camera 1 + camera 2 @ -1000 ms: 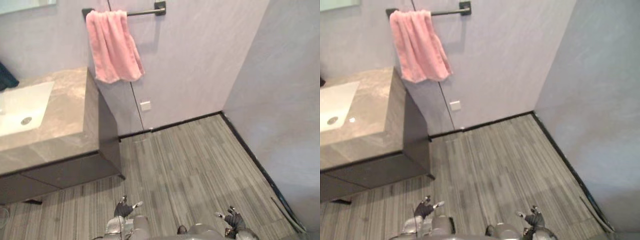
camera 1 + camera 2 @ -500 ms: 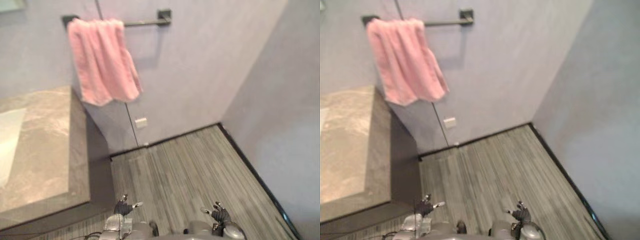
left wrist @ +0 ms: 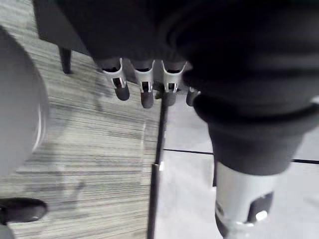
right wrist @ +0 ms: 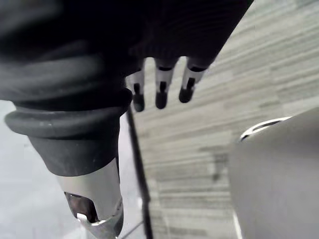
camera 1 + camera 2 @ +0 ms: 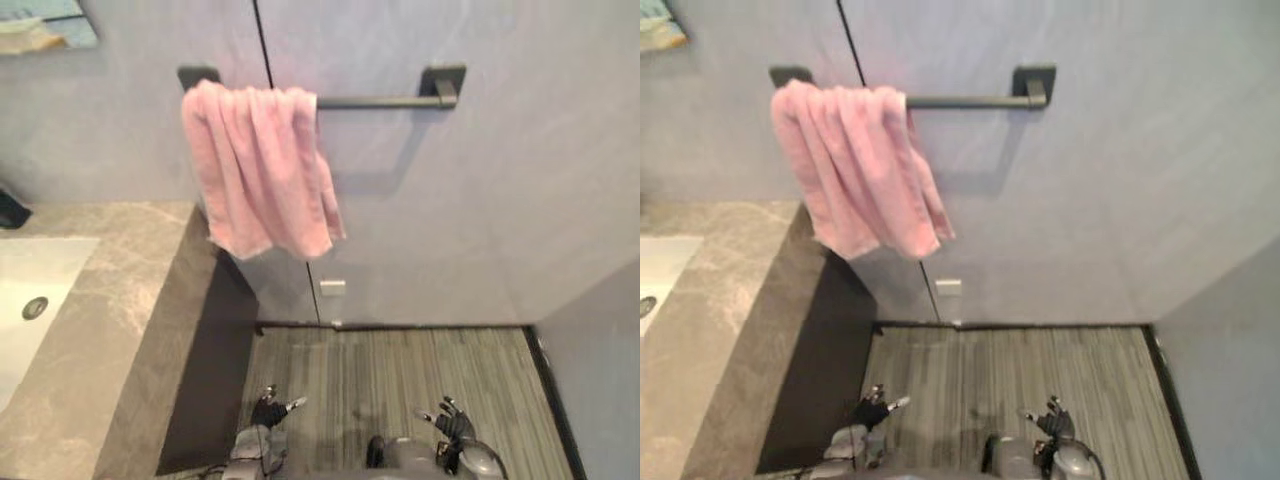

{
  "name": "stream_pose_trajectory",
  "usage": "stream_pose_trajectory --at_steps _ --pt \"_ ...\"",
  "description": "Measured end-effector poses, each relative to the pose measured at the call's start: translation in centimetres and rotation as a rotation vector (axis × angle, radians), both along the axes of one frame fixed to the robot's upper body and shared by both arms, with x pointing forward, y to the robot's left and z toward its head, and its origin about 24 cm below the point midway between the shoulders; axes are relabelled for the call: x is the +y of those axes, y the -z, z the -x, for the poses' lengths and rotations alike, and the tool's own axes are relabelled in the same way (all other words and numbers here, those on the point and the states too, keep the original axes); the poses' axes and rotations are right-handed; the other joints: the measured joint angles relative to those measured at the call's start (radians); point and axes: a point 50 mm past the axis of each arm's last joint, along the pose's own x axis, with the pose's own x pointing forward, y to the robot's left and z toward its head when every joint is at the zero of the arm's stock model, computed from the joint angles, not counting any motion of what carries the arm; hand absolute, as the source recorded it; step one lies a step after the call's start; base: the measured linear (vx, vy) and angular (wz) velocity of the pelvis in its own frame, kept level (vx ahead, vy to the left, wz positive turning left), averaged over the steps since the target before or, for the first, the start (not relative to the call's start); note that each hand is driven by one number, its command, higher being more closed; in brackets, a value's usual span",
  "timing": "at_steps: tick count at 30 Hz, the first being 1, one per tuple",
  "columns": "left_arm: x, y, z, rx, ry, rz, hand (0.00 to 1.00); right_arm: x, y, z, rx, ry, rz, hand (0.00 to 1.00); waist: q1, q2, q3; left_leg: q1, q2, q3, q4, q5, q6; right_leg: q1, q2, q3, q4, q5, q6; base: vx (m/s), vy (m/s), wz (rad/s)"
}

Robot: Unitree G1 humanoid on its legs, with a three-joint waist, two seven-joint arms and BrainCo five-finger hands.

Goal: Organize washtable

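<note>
So, my left hand (image 5: 268,412) and right hand (image 5: 452,425) hang low over the floor (image 5: 400,365), fingers loose and apart, gripping nothing. Pink towel (image 5: 262,170) is draped on the rail (image 5: 375,101) high above my left hand; the bench (image 5: 130,300) with its sink (image 5: 30,295) sits further left.

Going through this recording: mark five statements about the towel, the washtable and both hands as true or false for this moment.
1. The pink towel hangs on the wall's towel bar. True.
2. The towel covers the whole bar. False: it hangs at the bar's left end, and the right part is bare.
3. The left hand grips the towel. False: its fingers are straight and hold nothing, low over the floor.
4. The right hand is open and empty. True.
5. A white sink sits in the marble countertop. True.
</note>
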Motion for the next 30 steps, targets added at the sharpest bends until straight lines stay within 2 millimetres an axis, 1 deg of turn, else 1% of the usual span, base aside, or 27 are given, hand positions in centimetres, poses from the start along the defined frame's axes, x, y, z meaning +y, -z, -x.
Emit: stream_pose_trajectory --at_steps 1,2,3,4,5,6,7,8,9,11,12,13,14,15,16,17,18,19,20,21,22,23,24,26,28,29,30 --pt "-0.2 0.0 -0.1 -0.004 0.001 0.004 0.0 0.0 0.0 0.0 -0.001 0.001 -0.001 0.0 0.002 0.0 0.0 -0.011 0.007 0.02 -0.022 0.0 0.0 0.019 -0.003 0.0 -0.014 0.0 0.0 0.26 -0.126 0.02" --pt "-0.5 -0.2 -0.2 -0.013 0.005 0.01 0.0 0.0 0.0 0.1 0.001 0.002 -0.001 0.0 0.008 0.0 -0.001 -0.032 0.006 0.044 -0.102 0.0 0.0 0.041 -0.01 0.001 -0.035 0.0 0.0 0.18 -0.031 -0.09" --pt "-0.7 -0.2 -0.4 -0.018 0.027 0.007 0.0 -0.1 0.0 0.2 0.004 0.006 0.001 0.0 0.013 0.002 -0.002 -0.058 -0.002 0.044 -0.214 0.001 -0.001 0.055 -0.014 0.002 -0.057 0.0 0.001 0.17 0.0 -0.12" --pt "-0.8 -0.3 -0.4 -0.02 0.034 0.006 0.0 -0.1 0.0 0.2 0.005 0.007 0.001 0.0 0.014 0.003 -0.002 -0.07 -0.011 0.037 -0.278 0.005 -0.004 0.058 -0.017 0.002 -0.062 -0.002 0.005 0.16 0.058 -0.04" --pt "-0.9 -0.3 -0.5 -0.022 0.046 0.005 0.0 -0.1 0.1 0.4 0.01 0.008 0.001 0.0 0.014 0.002 -0.003 -0.082 -0.031 0.033 -0.405 0.028 -0.02 0.069 -0.024 0.003 -0.071 -0.008 0.021 0.12 0.073 0.0" --pt "-1.0 -0.3 -0.5 -0.021 0.049 0.005 0.0 -0.2 0.1 0.5 0.012 0.011 0.002 0.0 0.014 0.005 -0.006 -0.084 -0.041 0.029 -0.461 0.063 -0.02 0.071 -0.024 0.007 -0.074 -0.014 0.034 0.12 0.126 -0.18" --pt "-1.1 -0.2 -0.4 -0.019 0.056 0.005 0.0 -0.4 0.2 0.7 0.02 0.009 0.008 0.0 0.02 0.013 -0.012 -0.077 -0.055 0.002 -0.499 0.192 -0.007 0.072 -0.019 0.03 -0.075 -0.026 0.055 0.14 0.164 -0.34" --pt "-0.9 -0.2 -0.4 -0.017 0.062 -0.002 0.0 0.3 0.3 0.8 0.025 0.009 -0.011 0.0 0.019 -0.008 -0.02 -0.05 -0.069 0.014 -0.519 0.189 -0.004 0.083 -0.039 0.055 -0.081 -0.027 0.068 0.13 0.165 -0.41" --pt "-0.5 -0.2 -0.3 -0.013 0.063 -0.012 0.0 0.7 0.4 0.8 0.026 0.008 -0.022 0.0 0.017 -0.023 -0.026 -0.041 -0.08 0.025 -0.533 0.188 -0.002 0.084 -0.049 0.066 -0.086 -0.031 0.078 0.15 0.142 -0.37" --pt "0.3 -0.2 -0.3 -0.01 0.064 -0.033 0.0 1.7 0.6 1.2 0.042 0.012 -0.05 0.0 0.019 -0.065 -0.047 -0.028 -0.106 0.071 -0.546 0.171 0.019 0.066 -0.083 0.099 -0.086 -0.034 0.098 0.15 0.145 -0.45" --pt "0.5 -0.2 -0.3 -0.009 0.065 -0.038 0.0 1.9 0.6 1.3 0.045 0.01 -0.055 0.0 0.021 -0.074 -0.049 -0.014 -0.118 0.095 -0.555 0.157 0.034 0.063 -0.101 0.112 -0.067 -0.039 0.114 0.14 0.143 -0.43" --pt "0.4 -0.1 -0.2 -0.007 0.067 -0.035 0.0 1.9 0.6 1.2 0.042 0.008 -0.054 0.0 0.02 -0.073 -0.046 0.001 -0.124 0.102 -0.563 0.145 0.037 0.052 -0.106 0.126 -0.032 -0.042 0.121 0.12 0.158 -0.46" --pt "0.3 0.1 0.1 0.01 0.072 -0.026 0.0 1.6 0.5 1.0 0.035 0.004 -0.049 0.0 0.017 -0.068 -0.045 0.035 -0.132 0.123 -0.584 0.132 0.041 0.0 -0.12 0.15 0.114 -0.043 0.126 0.05 0.18 -0.4" --pt "0.3 0.2 0.3 0.018 0.078 -0.021 0.0 1.5 0.4 0.9 0.029 0.005 -0.047 0.0 0.016 -0.071 -0.044 0.081 -0.142 0.133 -0.598 0.12 0.051 -0.065 -0.136 0.165 0.295 -0.023 0.145 0.05 0.188 -0.29" --pt "0.4 0.2 0.4 0.022 0.08 -0.023 0.0 1.6 0.5 1.0 0.03 0.005 -0.049 0.0 0.013 -0.064 -0.04 0.106 -0.146 0.131 -0.6 0.114 0.057 -0.099 -0.143 0.174 0.374 -0.019 0.142 0.09 0.159 0.04" --pt "0.5 0.3 0.5 0.029 0.079 -0.026 0.0 1.4 0.5 1.1 0.032 0.006 -0.045 0.0 0.011 -0.072 -0.043 0.132 -0.15 0.12 -0.599 0.096 0.061 -0.126 -0.145 0.189 0.46 -0.042 0.137 0.11 0.113 0.35" --pt "0.4 0.3 0.5 0.032 0.081 -0.024 0.0 1.5 0.5 1.2 0.034 0.005 -0.045 0.0 0.008 -0.073 -0.043 0.154 -0.149 0.103 -0.602 0.088 0.061 -0.138 -0.142 0.187 0.46 -0.068 0.142 0.11 0.091 0.46" --pt "0.4 0.3 0.5 0.031 0.081 -0.024 0.0 1.5 0.5 1.3 0.035 0.006 -0.046 0.0 0.008 -0.073 -0.043 0.157 -0.148 0.095 -0.603 0.088 0.061 -0.146 -0.141 0.187 0.442 -0.075 0.146 0.13 0.042 0.61" --pt "0.4 0.3 0.5 0.029 0.078 -0.023 0.0 1.4 0.5 1.2 0.031 0.005 -0.044 0.0 0.003 -0.072 -0.044 0.158 -0.147 0.076 -0.608 0.09 0.058 -0.159 -0.135 0.188 0.366 -0.079 0.143 0.13 -0.003 0.56" --pt "0.5 0.3 0.6 0.031 0.075 -0.025 0.0 1.4 0.5 1.2 0.032 0.005 -0.044 0.0 0.002 -0.072 -0.045 0.158 -0.149 0.064 -0.608 0.092 0.047 -0.158 -0.124 0.192 0.242 -0.057 0.128 0.18 -0.045 0.46" --pt "0.6 0.3 0.6 0.031 0.074 -0.026 0.0 1.5 0.6 1.3 0.034 0.005 -0.045 0.0 0.003 -0.076 -0.048 0.157 -0.152 0.063 -0.606 0.088 0.039 -0.155 -0.12 0.192 0.166 -0.005 0.112 0.15 -0.063 0.16" --pt "0.6 0.4 0.6 0.035 0.073 -0.027 0.0 1.9 0.7 1.5 0.042 0.01 -0.059 0.0 0.009 -0.096 -0.061 0.158 -0.166 0.056 -0.601 0.078 0.025 -0.146 -0.125 0.195 0.102 0.041 0.13 0.26 -0.128 0.03" --pt "-0.1 0.5 1.0 0.045 0.073 -0.01 0.0 1.3 0.6 1.4 0.034 0.009 -0.043 0.0 0.002 -0.063 -0.068 0.162 -0.143 0.049 -0.606 0.082 0.019 -0.129 -0.108 0.184 0.076 0.047 0.118 0.23 -0.112 0.04" --pt "-0.7 0.7 1.2 0.056 0.073 0.007 0.0 0.9 0.5 1.2 0.03 0.007 -0.029 0.0 -0.01 -0.045 -0.071 0.169 -0.125 0.038 -0.623 0.084 0.006 -0.111 -0.088 0.169 0.038 0.048 0.118 0.21 -0.113 0.1" --pt "-1.1 0.7 1.2 0.055 0.072 0.018 0.0 0.7 0.4 1.2 0.03 0.009 -0.022 0.0 -0.01 -0.026 -0.073 0.186 -0.109 0.028 -0.636 0.086 0.0 -0.08 -0.069 0.146 0.008 0.05 0.114 0.16 -0.103 0.2" --pt "-1.5 0.7 1.2 0.055 0.072 0.028 0.0 0.7 0.5 1.3 0.035 0.01 -0.022 0.0 -0.009 -0.033 -0.068 0.201 -0.101 0.015 -0.652 0.09 -0.006 -0.054 -0.06 0.13 -0.013 0.052 0.111 0.11 -0.097 0.26" --pt "-1.6 0.7 1.2 0.056 0.073 0.031 0.0 0.7 0.5 1.4 0.037 0.01 -0.024 0.0 -0.009 -0.033 -0.07 0.204 -0.098 0.008 -0.658 0.093 -0.012 -0.044 -0.058 0.123 -0.021 0.052 0.111 0.08 -0.074 0.28"
